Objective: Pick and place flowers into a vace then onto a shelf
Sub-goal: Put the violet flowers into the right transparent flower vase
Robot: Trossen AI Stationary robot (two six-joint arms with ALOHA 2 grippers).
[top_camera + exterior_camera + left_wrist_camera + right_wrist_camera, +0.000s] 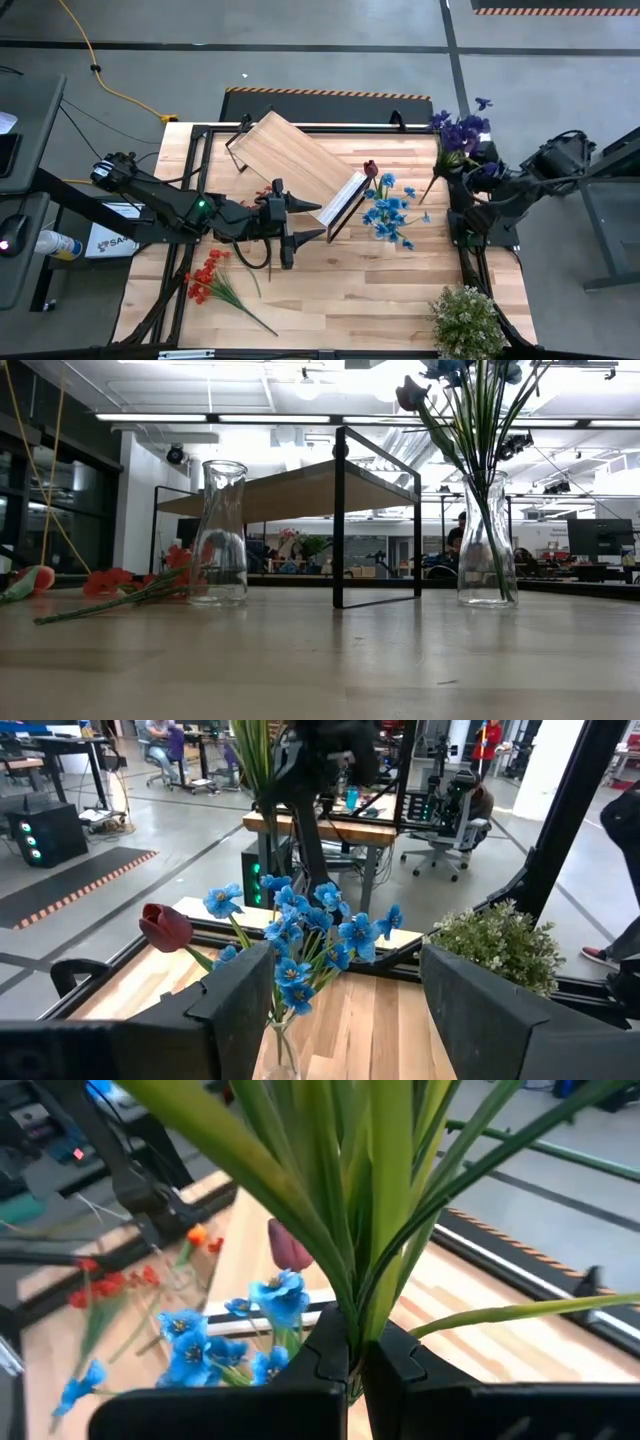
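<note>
Blue flowers point(388, 212) and dark red rose point(371, 168) stand in a glass vase point(487, 540) just beside the shelf point(296, 162), vase on the table, not on the shelf. Right gripper point(357, 1355), at the table's right edge, jaws clamped on the purple spray point(459, 131). Left gripper point(305, 219), jaws parted, empty, faces the vase. Red spray point(207, 279) lies unpicked beside an empty vase point(220, 533). Judged roughly halfway; shelving not begun.

I'm working in an open lab or workshop: grey concrete floor point(330, 50) with hazard-striped mats point(325, 93), ceiling strip lights point(250, 418), workbenches point(330, 825), office chairs point(450, 810) and monitors point(600, 540) beyond the tabletop point(370, 290).
</note>
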